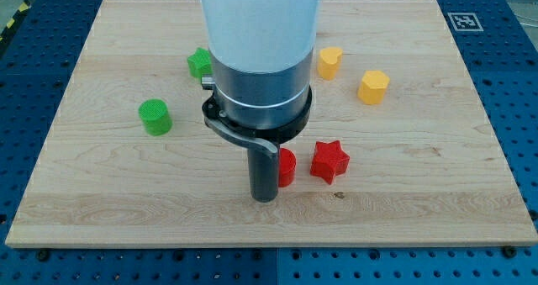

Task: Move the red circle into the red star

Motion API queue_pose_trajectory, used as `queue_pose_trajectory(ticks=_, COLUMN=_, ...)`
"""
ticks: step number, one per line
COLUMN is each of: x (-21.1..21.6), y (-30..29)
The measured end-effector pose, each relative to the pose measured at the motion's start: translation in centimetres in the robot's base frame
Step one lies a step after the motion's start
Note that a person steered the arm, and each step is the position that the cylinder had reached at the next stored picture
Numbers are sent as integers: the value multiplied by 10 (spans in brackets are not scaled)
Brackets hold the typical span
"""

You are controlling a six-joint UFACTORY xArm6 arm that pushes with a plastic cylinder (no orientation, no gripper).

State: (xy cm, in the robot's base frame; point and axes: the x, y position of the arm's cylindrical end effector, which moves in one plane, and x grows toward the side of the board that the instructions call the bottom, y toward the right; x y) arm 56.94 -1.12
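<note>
Camera view: your red circle [287,167] sits just to the view's left of the red star [329,161], a narrow gap between them. My tip [265,197] stands on the circle's far side from the star, touching or nearly so. There are no jaws here, only a bare rod. The circle looks light, rigid and smooth-sided, likely to slide readily or roll off a glancing push, so press squarely on the face opposite the star.
</note>
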Motion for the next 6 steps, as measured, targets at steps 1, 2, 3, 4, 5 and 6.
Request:
queue_pose_trajectory(ticks=1, x=0, y=-6)
queue_pose_trajectory(ticks=2, x=-7, y=-38)
queue_pose_trajectory(ticks=3, x=-16, y=-40)
queue_pose_trajectory(ticks=4, x=-16, y=-22)
queue_pose_trajectory(ticks=5, x=-16, y=8)
queue_pose_trajectory(ticks=6, x=-18, y=20)
